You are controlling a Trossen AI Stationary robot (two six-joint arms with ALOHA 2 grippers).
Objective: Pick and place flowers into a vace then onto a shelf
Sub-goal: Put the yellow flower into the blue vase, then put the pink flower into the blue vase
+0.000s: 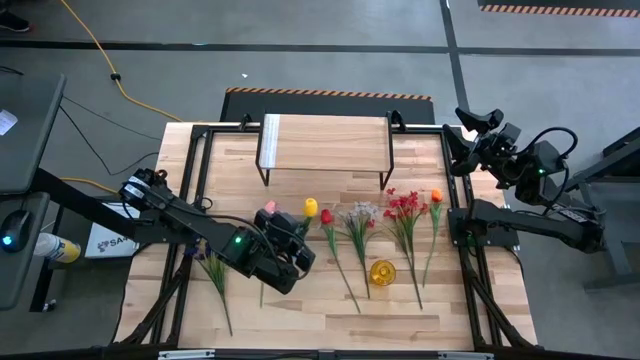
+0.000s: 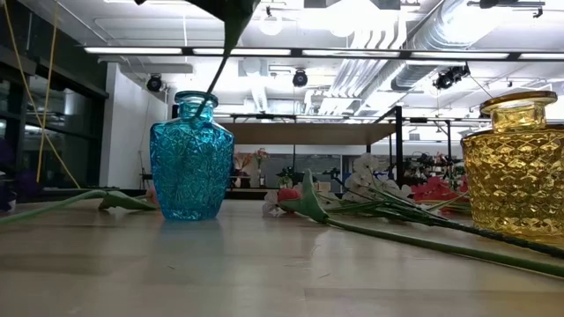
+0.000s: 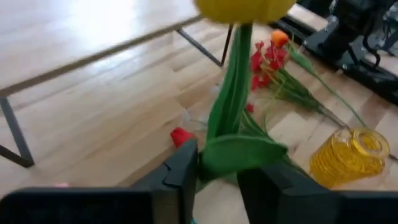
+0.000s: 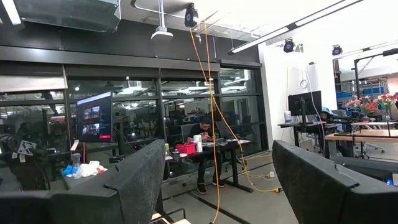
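Near the front left of the bench (image 1: 330, 315), the left pincer (image 3: 217, 180) hangs over a blue glass vase (image 2: 191, 157) with a yellow tulip (image 1: 310, 207) between its fingers (image 3: 183, 168). The wrist view shows the fingers standing slightly apart on either side of the tulip's green leaf and stem; whether they press on it or have let go I cannot tell. In the low view the stem runs down from above into the mouth of the blue vase, which stands upright.

Most of the other flowers (image 1: 405, 215) lie flat on the bench in a loose row in front of the shelf (image 1: 325, 143): a red tulip, a spray of small white blooms, a red cluster and an orange bloom, stems pointing toward the front edge. One more green stem lies apart at the front left, near the left arm. A pink bloom shows just beside the left pincer.

A yellow glass vase (image 1: 382, 272) stands upright among the stems, between the white spray and the red cluster. The shelf sits at the back of the bench on thin black legs, its white strip at the left end, nothing on it.

The right pincer (image 4: 217, 180) is held off the back right corner of the bench, its fingers wide apart and holding nothing, facing the room, where a person sits at a desk.
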